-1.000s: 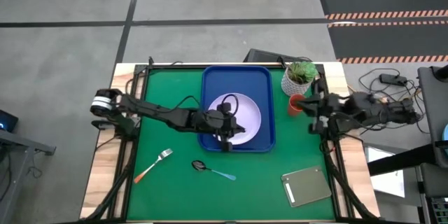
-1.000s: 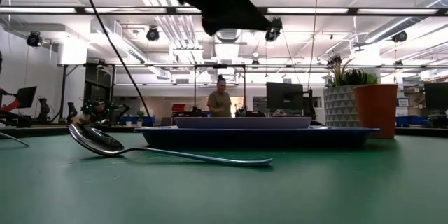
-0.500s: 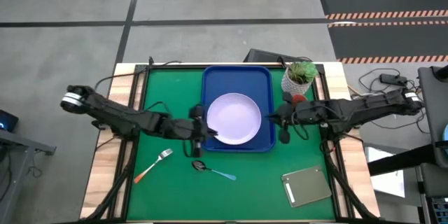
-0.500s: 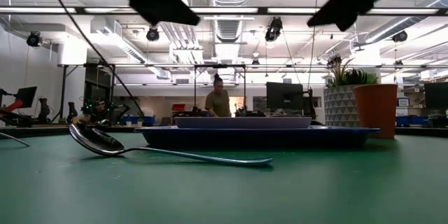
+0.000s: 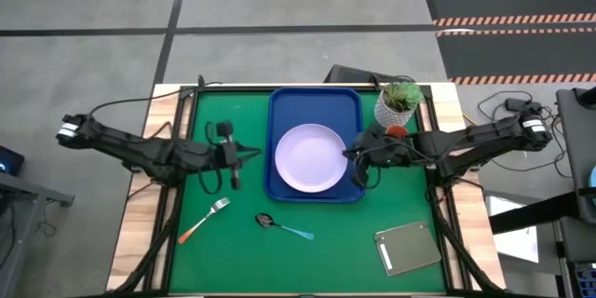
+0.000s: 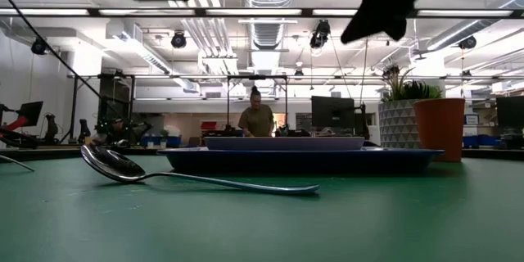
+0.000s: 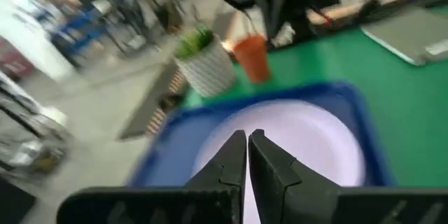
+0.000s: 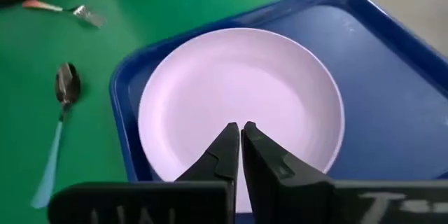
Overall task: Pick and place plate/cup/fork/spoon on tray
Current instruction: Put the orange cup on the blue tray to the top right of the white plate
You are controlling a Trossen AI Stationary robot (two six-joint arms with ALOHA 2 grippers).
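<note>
The pale lavender plate (image 5: 311, 157) lies flat in the near half of the blue tray (image 5: 315, 95). The orange-red cup (image 5: 396, 133) stands on the mat right of the tray, partly under my right arm. The fork (image 5: 205, 219) and the spoon (image 5: 279, 225) lie on the mat near the table's front. My left gripper (image 5: 251, 153) is shut and empty, above the mat just left of the tray. My right gripper (image 5: 349, 154) is shut and empty, above the tray's right rim, pointing at the plate (image 8: 238, 91).
A white patterned pot with a green plant (image 5: 399, 102) stands at the far right, close behind the cup. A grey square slab (image 5: 408, 247) lies at the near right. The green mat between the fork and the table's left edge is bare.
My left gripper has drawn back from over the plate toward the table's left edge, and now stands off the tray. My right gripper has come from the table's right edge toward the tray, reaching its right rim. The plate has stayed in the tray.
</note>
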